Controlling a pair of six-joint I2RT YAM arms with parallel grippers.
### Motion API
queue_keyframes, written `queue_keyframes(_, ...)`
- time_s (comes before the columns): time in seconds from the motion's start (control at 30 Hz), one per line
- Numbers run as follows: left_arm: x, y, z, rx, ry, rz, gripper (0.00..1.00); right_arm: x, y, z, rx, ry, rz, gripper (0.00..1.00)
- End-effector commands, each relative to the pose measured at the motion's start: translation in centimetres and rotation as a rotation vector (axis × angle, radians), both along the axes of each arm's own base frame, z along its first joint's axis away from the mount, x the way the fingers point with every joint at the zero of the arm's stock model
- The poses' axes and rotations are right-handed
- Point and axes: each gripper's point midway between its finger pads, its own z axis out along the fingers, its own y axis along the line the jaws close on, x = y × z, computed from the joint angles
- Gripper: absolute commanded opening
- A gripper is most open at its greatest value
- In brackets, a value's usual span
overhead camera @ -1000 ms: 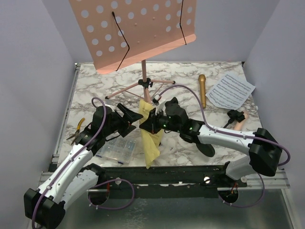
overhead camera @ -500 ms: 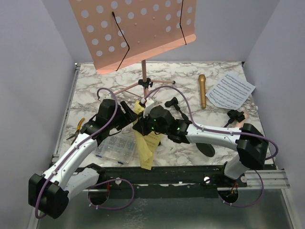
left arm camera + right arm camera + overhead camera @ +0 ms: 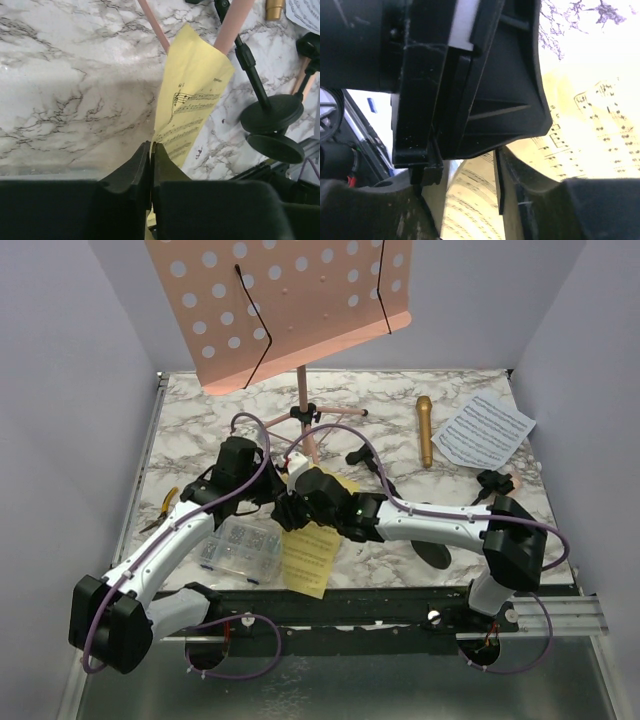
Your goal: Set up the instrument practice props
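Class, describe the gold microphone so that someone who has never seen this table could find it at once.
Start at the big pink perforated music rack at the back of the marble table. Right of its pole, the gold microphone lies flat, just left of the white sheet-music page. It alone is a slim, shiny gold stick.

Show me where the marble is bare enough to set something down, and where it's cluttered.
Bare: the far-left corner, between the table edge and the music rack's legs; also the narrow strip between the rack and the gold microphone. Crowded: the near side, around yellow page, screw box and pliers.
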Motion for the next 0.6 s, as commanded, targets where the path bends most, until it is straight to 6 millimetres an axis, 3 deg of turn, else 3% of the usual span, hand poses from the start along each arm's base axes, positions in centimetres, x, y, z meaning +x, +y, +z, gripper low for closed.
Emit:
queue_keyframes(0.0,-0.4,-1.6,2.3,-0.037,-0.063,-0.145,0.01,-0.9,-1.1,0.9,-0.016,-0.011,0.031,0.59)
queue_keyframes(0.1,-0.6,-1.6,3.3,-0.033,-0.108,-0.173,0.0,-1.1,-3.3,1.9,-0.042,-0.059,0.028,0.85)
queue_keyframes(0.17,-0.8,-1.4,4.2,-0.032,-0.135,-0.183,0.0,-1.4,-4.9,2.8,-0.06,-0.093,0.036,0.92)
queue_keyframes(0.4,-2.0,-0.7,9.3,-0.059,-0.304,-0.208,0.0,-1.7,-11.9,5.4,-0.089,-0.173,-0.076,1.0)
queue_keyframes(0.57,-2.2,1.4,14.1,-0.042,-0.475,-0.118,0.0,-5.5,-12.1,7.7,0.042,-0.157,0.102,1.0)
